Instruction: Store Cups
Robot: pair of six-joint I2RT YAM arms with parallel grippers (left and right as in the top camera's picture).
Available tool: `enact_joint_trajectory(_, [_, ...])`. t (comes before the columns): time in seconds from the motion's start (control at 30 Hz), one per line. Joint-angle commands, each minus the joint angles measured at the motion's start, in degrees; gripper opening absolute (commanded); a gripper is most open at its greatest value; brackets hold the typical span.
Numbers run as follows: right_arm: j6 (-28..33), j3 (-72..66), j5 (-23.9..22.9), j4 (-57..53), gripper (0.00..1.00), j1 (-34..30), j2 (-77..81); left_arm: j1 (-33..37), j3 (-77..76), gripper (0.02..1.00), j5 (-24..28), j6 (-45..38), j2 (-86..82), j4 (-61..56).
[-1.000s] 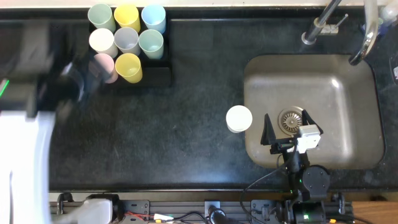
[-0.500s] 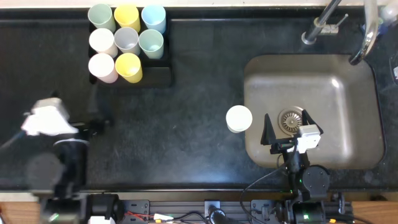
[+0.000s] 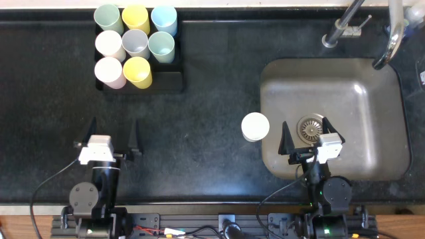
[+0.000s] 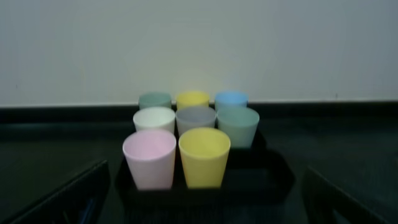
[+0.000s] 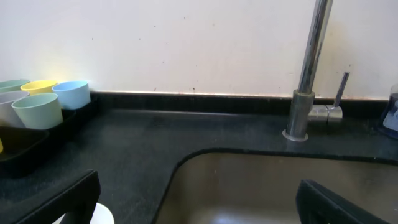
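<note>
A black tray (image 3: 174, 81) at the counter's back left holds several pastel cups. The pink cup (image 3: 109, 72) and a yellow cup (image 3: 137, 72) stand in its front row, with a bare slot to their right. The left wrist view faces the tray (image 4: 273, 180) and the pink cup (image 4: 150, 158) from a distance. A lone white cup (image 3: 255, 126) stands on the counter just left of the sink, and its rim (image 5: 102, 214) shows beside my right gripper's left finger. My left gripper (image 3: 113, 136) is open near the front left. My right gripper (image 3: 305, 136) is open over the sink's front.
The steel sink (image 3: 372, 79) with its drain (image 3: 310, 127) takes up the right side. A faucet (image 3: 345, 23) rises behind it and stands tall as a faucet (image 5: 308, 74) in the right wrist view. Dark counter (image 3: 199, 133) stretches between tray and sink.
My left arm has pulled back from the tray to the front left, leaving the pink cup standing in the tray. The right arm and the white cup have not moved.
</note>
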State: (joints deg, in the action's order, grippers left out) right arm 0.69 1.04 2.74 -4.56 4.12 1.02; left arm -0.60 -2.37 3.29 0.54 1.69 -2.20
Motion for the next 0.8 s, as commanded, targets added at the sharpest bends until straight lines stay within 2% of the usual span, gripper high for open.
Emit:
enact_joint_trajectory(0.03, [0.2,-0.8,0.2,0.3,0.998,-0.3,-0.3,0.3,0.2,1.0,1.0,-1.4,-1.6,5.9])
enact_joint_trajectory(0.2, [0.2,-0.8,0.2,0.3,0.998,-0.3,-0.3,0.2,0.2,1.0,0.9,-1.4,-1.6,10.5])
enact_joint_trajectory(0.8, [0.2,-0.8,0.2,0.3,0.996,-0.3,-0.3,0.2,0.2,0.998,0.9,-1.4,-1.5,10.4])
